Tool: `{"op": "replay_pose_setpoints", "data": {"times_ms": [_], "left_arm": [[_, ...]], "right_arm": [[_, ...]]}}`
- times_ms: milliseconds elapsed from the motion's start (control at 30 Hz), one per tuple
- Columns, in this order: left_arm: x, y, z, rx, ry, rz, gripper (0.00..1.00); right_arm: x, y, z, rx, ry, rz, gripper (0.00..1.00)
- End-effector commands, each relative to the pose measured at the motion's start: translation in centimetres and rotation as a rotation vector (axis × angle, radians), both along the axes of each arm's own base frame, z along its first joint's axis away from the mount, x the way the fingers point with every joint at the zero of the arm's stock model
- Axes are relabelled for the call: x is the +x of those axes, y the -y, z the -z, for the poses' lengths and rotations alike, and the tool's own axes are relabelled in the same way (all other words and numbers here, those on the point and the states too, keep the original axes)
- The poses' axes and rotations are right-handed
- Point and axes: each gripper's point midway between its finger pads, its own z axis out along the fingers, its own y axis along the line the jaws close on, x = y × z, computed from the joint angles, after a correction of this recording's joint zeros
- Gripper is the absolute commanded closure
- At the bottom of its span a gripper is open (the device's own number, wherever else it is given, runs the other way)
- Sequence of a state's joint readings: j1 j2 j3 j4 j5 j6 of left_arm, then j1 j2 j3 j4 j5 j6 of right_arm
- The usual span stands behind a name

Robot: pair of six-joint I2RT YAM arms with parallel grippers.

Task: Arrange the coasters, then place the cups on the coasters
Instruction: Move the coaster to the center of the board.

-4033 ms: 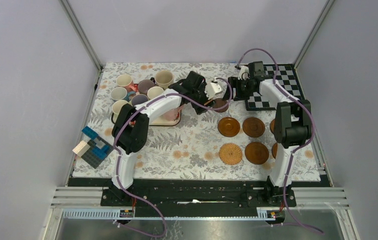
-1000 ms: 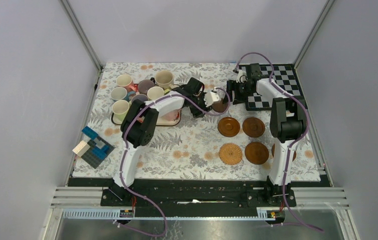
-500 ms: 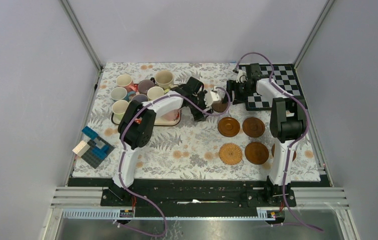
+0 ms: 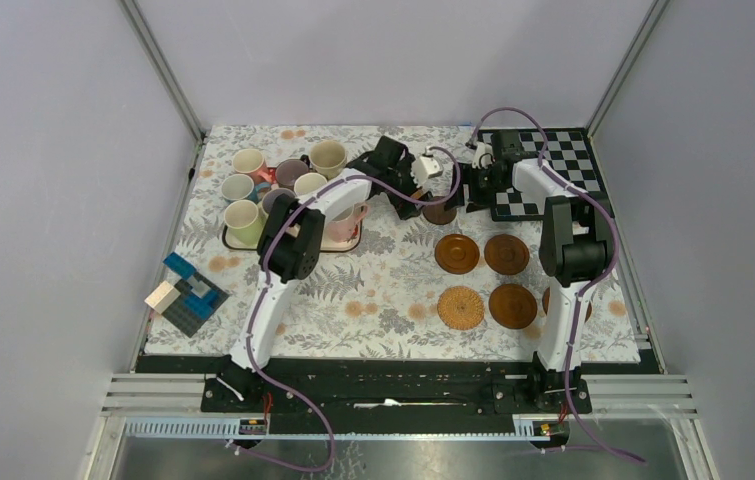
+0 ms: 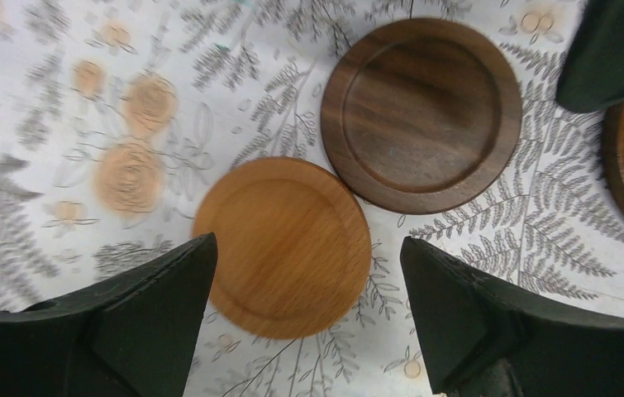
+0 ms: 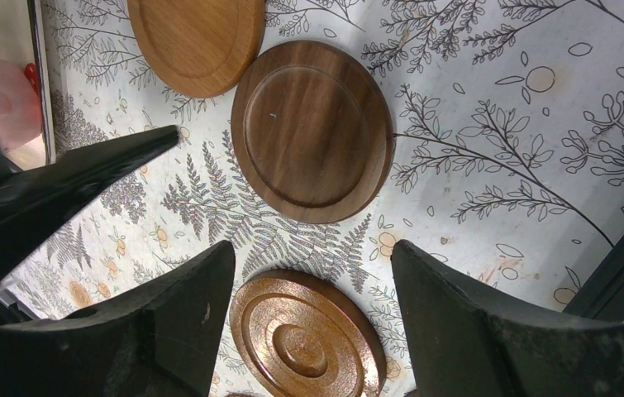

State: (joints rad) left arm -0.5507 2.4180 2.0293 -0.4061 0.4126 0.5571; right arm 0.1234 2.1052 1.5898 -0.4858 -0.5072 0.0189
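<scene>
The worktop [image 4: 383,290] carries the cups [image 4: 328,157] clustered at far left. Several coasters [image 4: 506,253] lie in rows at near right. Farther back, a tan coaster [image 5: 282,246] and a dark coaster [image 5: 421,114] sit edge to edge. The left end effector [image 5: 307,248] and the right end effector [image 6: 310,248] hover above them, both spread and empty.

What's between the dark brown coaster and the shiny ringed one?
Just bare leafy cloth between the dark coaster and the ringed coaster, in the right wrist view.
</scene>
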Motion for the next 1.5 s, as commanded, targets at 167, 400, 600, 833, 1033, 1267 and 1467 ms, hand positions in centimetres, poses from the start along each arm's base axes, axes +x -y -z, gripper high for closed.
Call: {"op": "replay_pose_setpoints", "data": {"times_ms": [167, 400, 600, 833, 1033, 1267, 1467], "left_arm": [[-2.2, -0.4, 1.7, 0.011, -0.116, 0.029, 0.14], [-7.9, -2.2, 2.0, 0.068, -0.201, 0.140, 0.30], [-11.4, -3.3, 2.8, 0.115, -0.282, 0.196, 0.37], [-15.2, -3.3, 2.8, 0.158, -0.275, 0.282, 0.37], [-19.3, -3.2, 2.8, 0.181, -0.298, 0.349, 0.37], [-25.4, -2.7, 2.6, 0.180, -0.371, 0.430, 0.37], [-30.0, -2.9, 3.6, 0.198, -0.439, 0.469, 0.37]], "right_arm": [[0.7, 0.8, -2.5, -0.017, 0.072, -0.004, 0.23], [0.9, 0.7, -2.4, -0.013, 0.071, -0.009, 0.24], [0.8, 0.5, -2.3, 0.000, 0.062, -0.011, 0.25], [0.6, 0.4, -2.3, 0.010, 0.059, -0.014, 0.25], [0.4, 0.3, -2.4, 0.013, 0.060, -0.016, 0.26], [-0.1, 0.3, -2.3, 0.020, 0.056, -0.019, 0.27], [-0.8, 0.3, -2.1, 0.022, 0.048, -0.021, 0.27]]}}
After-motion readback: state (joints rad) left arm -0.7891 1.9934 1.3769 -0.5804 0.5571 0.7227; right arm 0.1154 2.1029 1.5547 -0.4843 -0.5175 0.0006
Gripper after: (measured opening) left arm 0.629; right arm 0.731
